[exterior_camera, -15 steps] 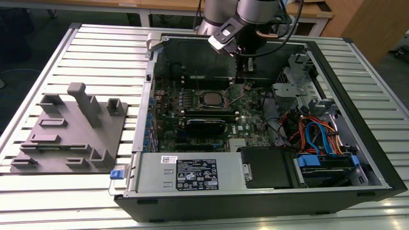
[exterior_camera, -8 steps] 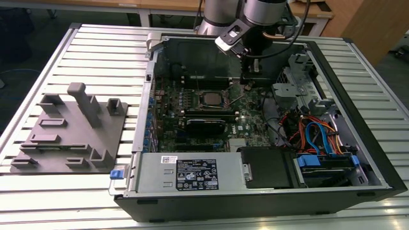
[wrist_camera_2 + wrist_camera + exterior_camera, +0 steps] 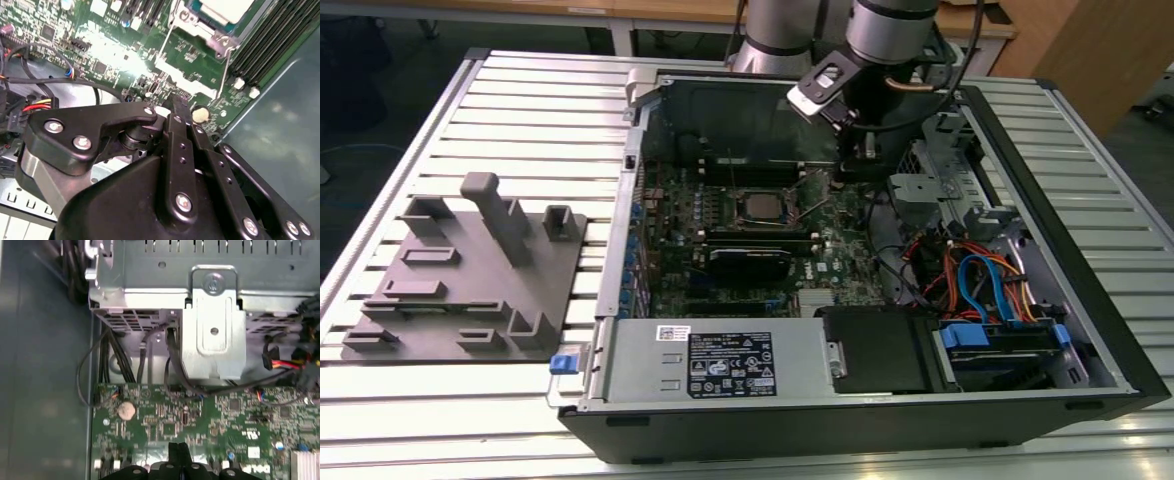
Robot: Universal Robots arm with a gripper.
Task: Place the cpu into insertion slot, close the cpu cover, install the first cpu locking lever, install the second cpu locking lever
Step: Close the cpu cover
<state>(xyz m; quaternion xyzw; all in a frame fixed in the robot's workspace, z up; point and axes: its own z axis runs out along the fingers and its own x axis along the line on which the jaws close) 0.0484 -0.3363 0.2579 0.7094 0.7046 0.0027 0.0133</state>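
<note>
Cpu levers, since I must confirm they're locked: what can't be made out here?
Cpu, second wrist view: mostly cut off by the picture's edge.
Lever beside it: too thin to tell whether it is latched.
Exterior view: levers around the cpu too small to judge.

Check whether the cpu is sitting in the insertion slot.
Yes, in the exterior view the silver-topped cpu lies flat inside the square insertion slot.

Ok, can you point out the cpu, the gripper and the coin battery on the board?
cpu (image 3: 758, 206): exterior view, middle of its metal top.
gripper (image 3: 178, 447): first wrist view, midway between its fingertips.
coin battery (image 3: 126, 410): first wrist view, centre of its round face.
</note>
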